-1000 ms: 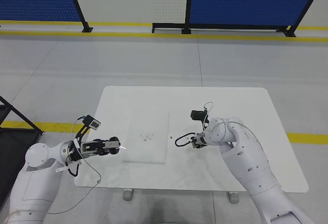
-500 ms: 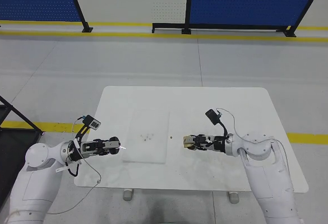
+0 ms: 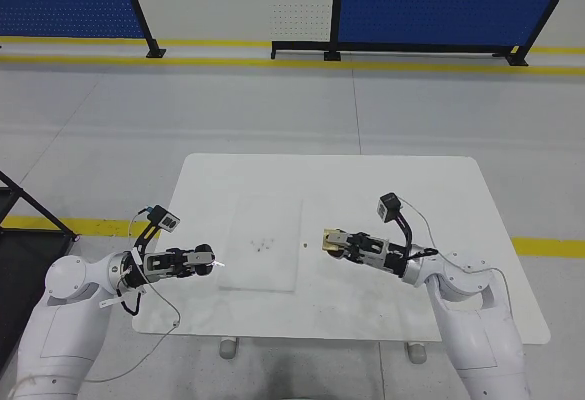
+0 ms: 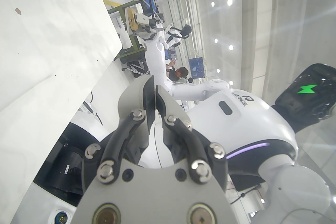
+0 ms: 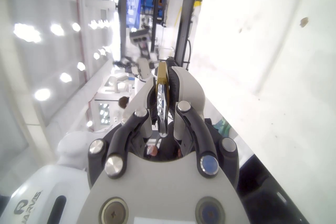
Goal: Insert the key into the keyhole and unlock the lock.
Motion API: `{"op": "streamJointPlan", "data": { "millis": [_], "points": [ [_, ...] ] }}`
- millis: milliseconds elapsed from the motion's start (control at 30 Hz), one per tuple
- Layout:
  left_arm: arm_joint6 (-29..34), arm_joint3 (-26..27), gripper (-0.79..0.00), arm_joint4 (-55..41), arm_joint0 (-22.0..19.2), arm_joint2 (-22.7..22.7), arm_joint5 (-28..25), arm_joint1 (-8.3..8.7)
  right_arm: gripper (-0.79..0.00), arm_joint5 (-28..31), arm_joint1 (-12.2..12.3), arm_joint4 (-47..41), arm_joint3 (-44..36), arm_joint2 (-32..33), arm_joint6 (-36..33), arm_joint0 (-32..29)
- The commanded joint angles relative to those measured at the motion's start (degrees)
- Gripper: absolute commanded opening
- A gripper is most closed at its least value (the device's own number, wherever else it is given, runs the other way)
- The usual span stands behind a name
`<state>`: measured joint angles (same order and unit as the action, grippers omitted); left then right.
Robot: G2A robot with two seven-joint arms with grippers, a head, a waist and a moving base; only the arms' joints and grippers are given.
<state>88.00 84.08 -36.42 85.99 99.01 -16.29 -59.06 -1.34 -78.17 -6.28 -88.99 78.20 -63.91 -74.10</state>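
My left gripper (image 3: 212,261) hovers over the table's left front part, shut on a thin silver key (image 3: 220,264) whose tip points toward the middle. In the left wrist view the key (image 4: 156,99) shows edge-on between the closed fingers of the left gripper (image 4: 155,89). My right gripper (image 3: 336,242) hangs right of the mat, shut on a brass padlock (image 3: 327,238) that faces the left arm. In the right wrist view the padlock (image 5: 162,76) sits clamped in the right gripper (image 5: 164,72), its silver shackle running back between the fingers. A wide gap separates key and lock.
A white mat (image 3: 262,215) with faint dark marks lies on the white table (image 3: 422,190) between the two arms. A small brown speck (image 3: 304,243) sits near the mat's right edge. Blue barriers stand far behind the table.
My right arm has swung its elbow out to the right and turned its wrist, so the padlock now sits slightly farther left and back, facing the left gripper. The left arm has stayed still.
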Motion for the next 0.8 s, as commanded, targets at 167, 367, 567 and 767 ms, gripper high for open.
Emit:
{"op": "streamJointPlan", "data": {
  "millis": [167, 367, 567, 767],
  "points": [
    [0.0, 0.0, -0.785, 0.0, 0.0, 0.0, 0.0, 0.0, -0.785, 0.0, 0.0, 0.1, 0.0, 0.0, 0.0, 0.0],
    [0.0, 0.0, -0.785, 0.0, 0.0, 0.0, 0.0, 0.0, -0.785, 0.0, 0.0, 0.3, 0.1, -0.3, 0.9, -0.5],
    [0.0, 0.0, -0.785, 0.0, 0.0, 0.0, 0.0, 0.0, -0.785, 0.7, 0.1, -5.6, 1.1, -1.2, 1.0, -1.7],
    [0.0, 0.0, -0.785, 0.0, 0.0, 0.0, 0.0, 0.0, -0.785, 1.9, 0.4, -11.1, 3.1, -1.7, -0.9, -1.6]
  ]
}}
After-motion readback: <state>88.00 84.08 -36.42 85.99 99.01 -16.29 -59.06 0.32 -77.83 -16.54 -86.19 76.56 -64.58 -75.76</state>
